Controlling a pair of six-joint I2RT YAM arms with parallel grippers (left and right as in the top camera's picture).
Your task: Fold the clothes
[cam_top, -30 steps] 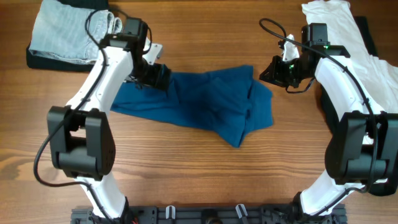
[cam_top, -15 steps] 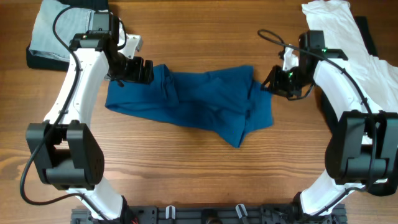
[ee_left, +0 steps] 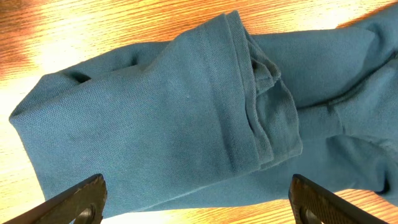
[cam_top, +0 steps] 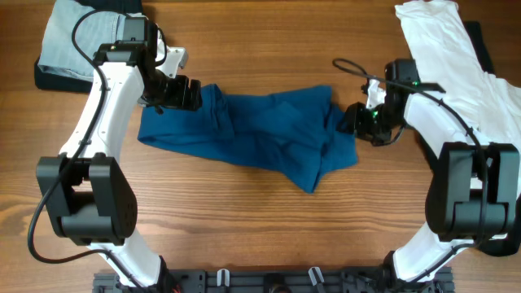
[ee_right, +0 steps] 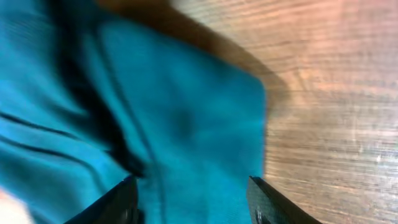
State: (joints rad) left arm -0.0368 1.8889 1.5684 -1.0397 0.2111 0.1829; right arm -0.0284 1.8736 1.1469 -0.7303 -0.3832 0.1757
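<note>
The clothes, a dark-blue shirt [cam_top: 260, 134], lie crumpled across the middle of the wooden table. My left gripper [cam_top: 189, 92] hovers at its upper left end. In the left wrist view its jaws stand wide apart [ee_left: 198, 200] over a folded sleeve hem of the shirt [ee_left: 174, 112], holding nothing. My right gripper [cam_top: 356, 122] is at the shirt's right edge. The right wrist view is blurred and shows the jaws apart [ee_right: 193, 202], with the shirt's edge [ee_right: 186, 124] lying between and under the fingers [ee_right: 267, 200].
A pale-blue striped denim piece [cam_top: 81, 41] lies on a dark mat at the back left. A white garment [cam_top: 452, 49] lies over something dark at the back right, close behind the right arm. Bare wood [cam_top: 260, 228] runs along the front.
The left arm swung left, then held still. The right gripper dropped to the shirt's right edge and its jaws opened.
</note>
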